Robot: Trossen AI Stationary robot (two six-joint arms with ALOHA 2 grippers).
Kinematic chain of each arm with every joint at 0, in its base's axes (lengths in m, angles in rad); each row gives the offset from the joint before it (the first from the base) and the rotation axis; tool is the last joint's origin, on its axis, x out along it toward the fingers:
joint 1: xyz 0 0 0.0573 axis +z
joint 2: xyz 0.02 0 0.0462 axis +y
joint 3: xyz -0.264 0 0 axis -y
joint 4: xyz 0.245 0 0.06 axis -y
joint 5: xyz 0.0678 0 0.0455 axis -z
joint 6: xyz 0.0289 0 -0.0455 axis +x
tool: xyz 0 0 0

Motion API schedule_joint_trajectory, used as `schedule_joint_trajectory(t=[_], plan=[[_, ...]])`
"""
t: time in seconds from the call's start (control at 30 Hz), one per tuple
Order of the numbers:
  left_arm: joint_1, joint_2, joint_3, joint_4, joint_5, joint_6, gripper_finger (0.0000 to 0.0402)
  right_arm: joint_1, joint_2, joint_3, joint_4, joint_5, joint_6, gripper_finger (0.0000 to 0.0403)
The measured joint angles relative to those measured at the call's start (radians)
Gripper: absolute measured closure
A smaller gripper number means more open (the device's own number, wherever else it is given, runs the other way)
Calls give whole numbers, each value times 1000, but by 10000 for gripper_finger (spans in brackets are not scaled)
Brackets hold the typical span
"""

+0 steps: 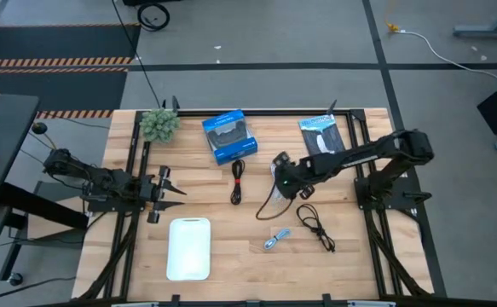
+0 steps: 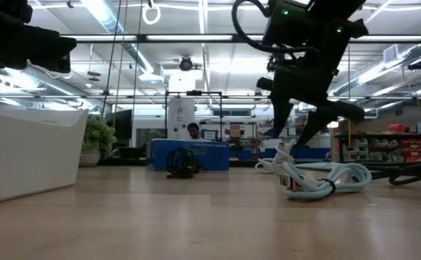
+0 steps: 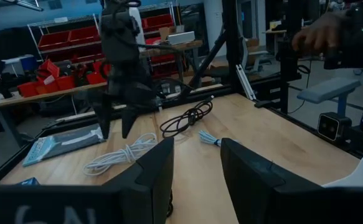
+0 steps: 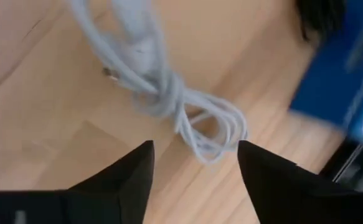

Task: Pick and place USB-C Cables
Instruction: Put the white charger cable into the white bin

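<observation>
Right wrist view: white cable probably just below open right end effector.

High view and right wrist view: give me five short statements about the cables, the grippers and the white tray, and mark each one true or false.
1. The right gripper is open above the white cable. True.
2. The white tray holds two cables. False: no cable lies in it in the high view.
3. The left gripper grips the black-and-red cable. False: it is open, apart from that cable, which lies on the table near the blue box.
4. The black cable and the light blue-grey cable lie on the table's right half. True.
5. The small green plant stands in the middle of the table. False: it stands at the far left corner.
</observation>
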Motion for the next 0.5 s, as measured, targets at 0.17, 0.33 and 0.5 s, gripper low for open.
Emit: schedule_joint_trajectory(t=[0.17,0.33,0.5], plan=[[0,0,0,0,0,0,260,30,75,31,0,41,-238,154],[0,0,0,0,0,0,260,43,132,32,1,185,-377,158],[0,0,0,0,0,0,260,58,159,32,10,212,-462,158]])
